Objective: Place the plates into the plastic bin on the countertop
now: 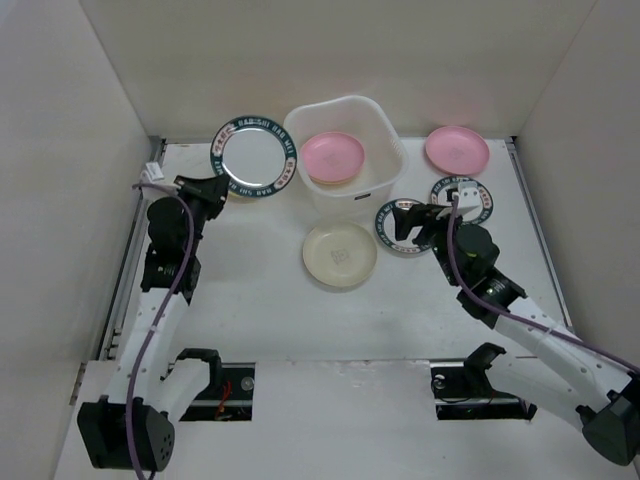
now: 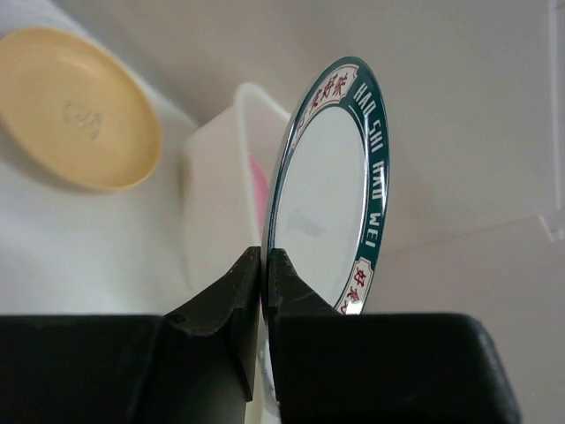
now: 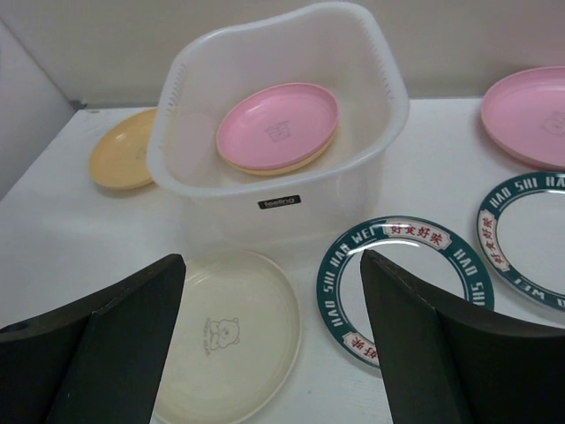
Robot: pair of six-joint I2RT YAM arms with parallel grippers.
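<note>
Bin (image 1: 372,196) mouth clear above pink plate (image 1: 332,157)

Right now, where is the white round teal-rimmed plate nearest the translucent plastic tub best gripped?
Probably the near rim of the white round teal-rimmed plate, the open right gripper coming down from above at a slant: it lies flat on the white countertop, shallow, offering only its thin edge to pinch.

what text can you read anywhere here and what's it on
"HAO SHI HAO WEI": rim of the teal-rimmed plate held by the left gripper; same on the nearer teal-rimmed plate lying by the plastic bin.
Red Chinese characters on those rims: too small to read.
Dark label on the plastic bin: blurred.
Print under the bear on the cream plate: too small.
</note>
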